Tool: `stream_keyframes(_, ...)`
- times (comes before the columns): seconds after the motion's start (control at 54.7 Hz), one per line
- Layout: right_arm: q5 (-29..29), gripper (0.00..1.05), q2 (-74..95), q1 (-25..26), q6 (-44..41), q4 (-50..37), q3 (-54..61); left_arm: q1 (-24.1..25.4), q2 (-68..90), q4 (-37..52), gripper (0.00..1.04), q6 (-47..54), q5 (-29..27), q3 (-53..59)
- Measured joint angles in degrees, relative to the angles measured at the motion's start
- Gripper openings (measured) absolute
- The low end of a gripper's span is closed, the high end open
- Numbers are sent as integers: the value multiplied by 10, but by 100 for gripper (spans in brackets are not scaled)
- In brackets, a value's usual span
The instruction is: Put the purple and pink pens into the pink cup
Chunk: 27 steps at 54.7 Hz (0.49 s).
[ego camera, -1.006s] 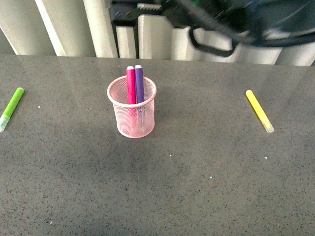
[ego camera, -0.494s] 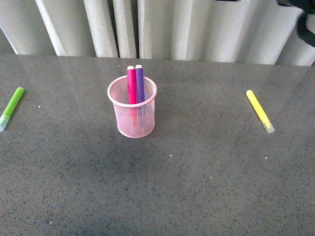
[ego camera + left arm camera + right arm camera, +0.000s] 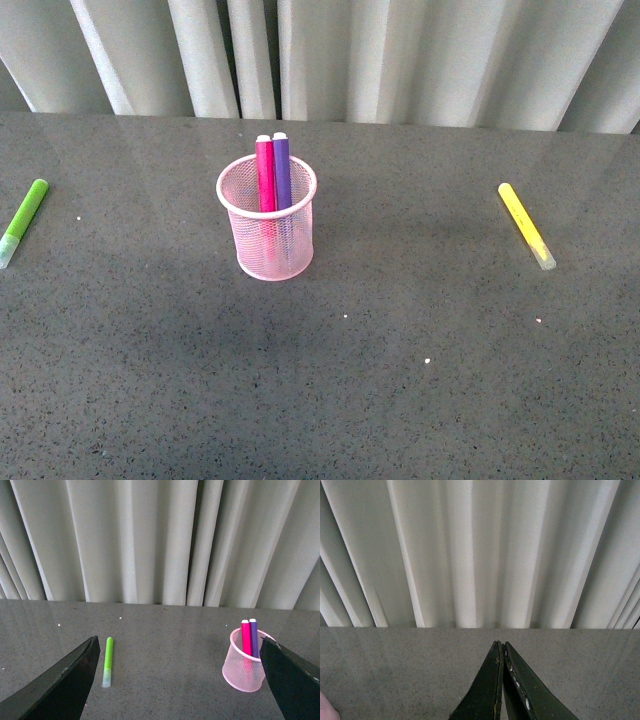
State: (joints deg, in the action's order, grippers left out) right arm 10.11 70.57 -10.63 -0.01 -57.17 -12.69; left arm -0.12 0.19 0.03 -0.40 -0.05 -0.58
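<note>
Front view shows a lime-green marker point(image 3: 23, 220) at the far left of the grey speckled table point(image 3: 400, 380) and a yellow marker point(image 3: 526, 225) well off to the right, both lying flat and apart from the rest. Pale pleated curtains point(image 3: 400, 60) hang behind. Between the markers, the pink cup point(image 3: 266, 232) stands upright, holding the pink pen point(image 3: 265, 172) and purple pen point(image 3: 282, 170) side by side. Left claw point(image 3: 180, 680) is spread wide and empty; right claw point(image 3: 502, 680) is pressed closed, empty.

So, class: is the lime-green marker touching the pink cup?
Apart. The front view shows the lime-green marker lying near the table's left edge, with bare grey tabletop between it and the pink cup; the left wrist view agrees.
</note>
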Motion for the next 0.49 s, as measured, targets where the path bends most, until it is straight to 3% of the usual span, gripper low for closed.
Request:
stream_keyframes(0.274,-32,3,-71,36,0,-1,68,0,0,0,98,0,0,0)
stream_keyframes(0.494,-54,3,-160,56,0,63,99,0,0,0,98,0,0,0)
